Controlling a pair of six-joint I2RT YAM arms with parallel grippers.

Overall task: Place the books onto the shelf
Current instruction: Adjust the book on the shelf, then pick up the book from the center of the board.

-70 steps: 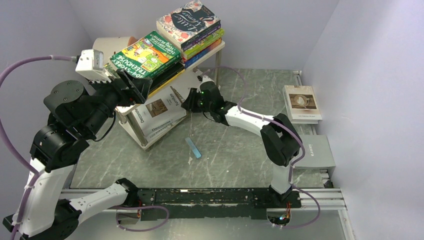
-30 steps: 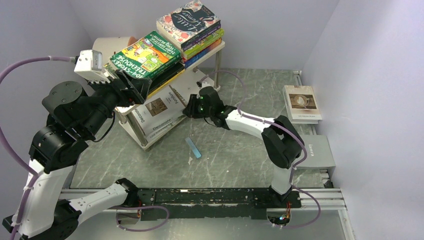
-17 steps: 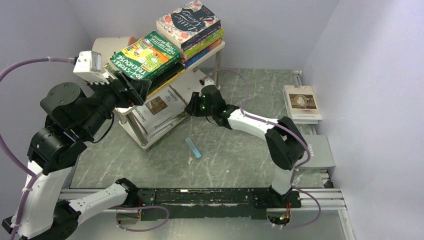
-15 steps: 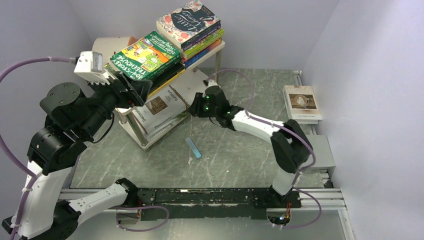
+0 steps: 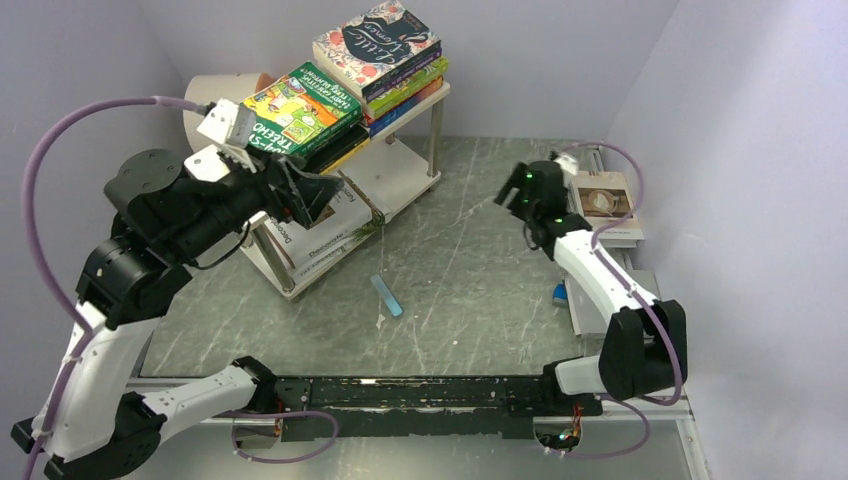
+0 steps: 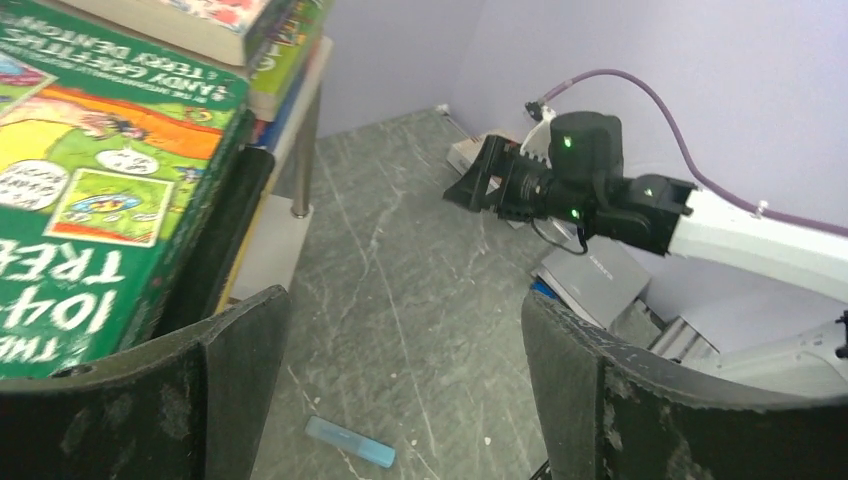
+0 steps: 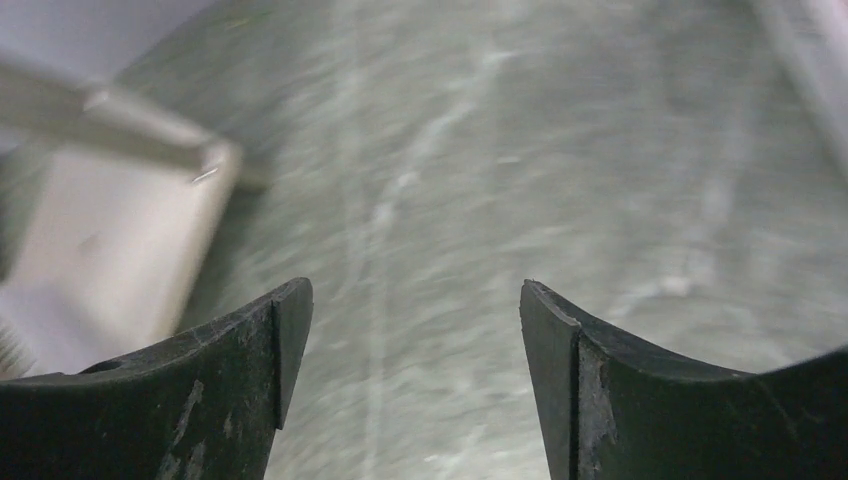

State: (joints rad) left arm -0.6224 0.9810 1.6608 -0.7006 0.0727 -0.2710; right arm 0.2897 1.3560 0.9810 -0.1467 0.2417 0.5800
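Blue bar (image 5: 387,296): flat on the green table (image 5: 470,290), near its middle.
Grey book (image 6: 592,280): off the shelf, at three o'clock from the bar, partly hidden by the right arm.
Left gripper (image 6: 402,310): jaws wide and empty, at eleven o'clock from the bar, just beside the Treehouse book (image 5: 300,105).
Right gripper (image 7: 412,300): jaws spread over bare table, holding nothing (its own view is blurred).
Pale book (image 5: 603,203): off the shelf, by the right wall.
Shelf (image 5: 405,180): at eleven o'clock on the table; white books (image 5: 320,228) lie on the lower board.
Top board: two stacks, Little Women (image 5: 378,42) at one o'clock from the Treehouse book.

books (image 5: 340,90) on shelf (image 5: 400,172) – left, book (image 5: 607,200) right
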